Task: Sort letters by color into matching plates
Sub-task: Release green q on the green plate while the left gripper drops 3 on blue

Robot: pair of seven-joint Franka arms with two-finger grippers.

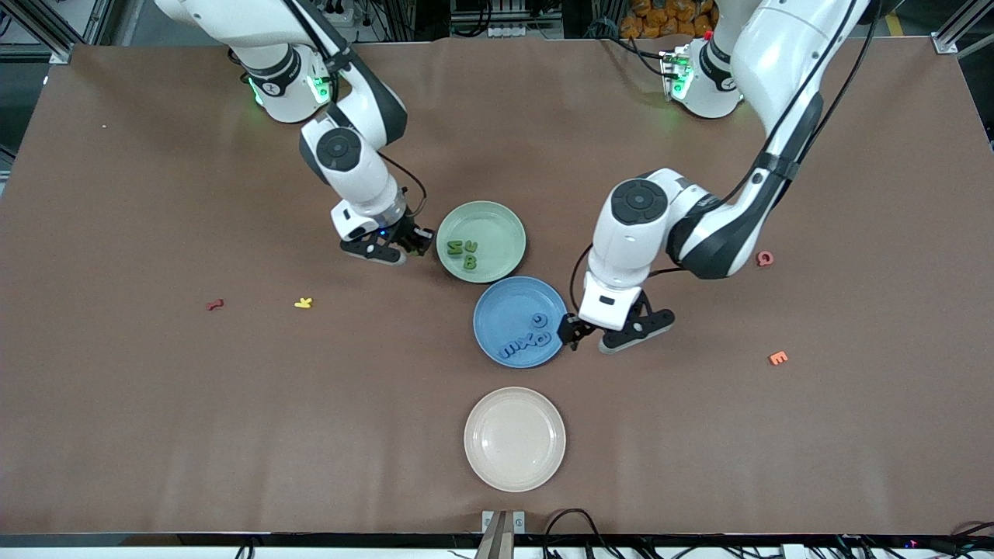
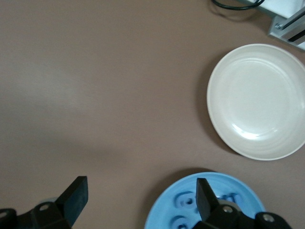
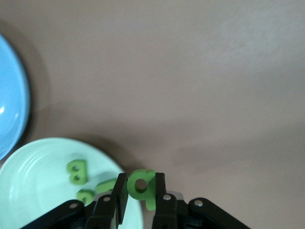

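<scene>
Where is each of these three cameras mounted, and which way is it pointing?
Front view: high across the table, facing both white arms; the open left gripper is at the round blue plate.
Left wrist view: looks down past that gripper's own fingers at the blue plate and the round cream-white plate.
Right wrist view: looks down past the right gripper, shut on a dark green toy letter, at the round mint green plate.
Shared: all three show the blue plate.
</scene>
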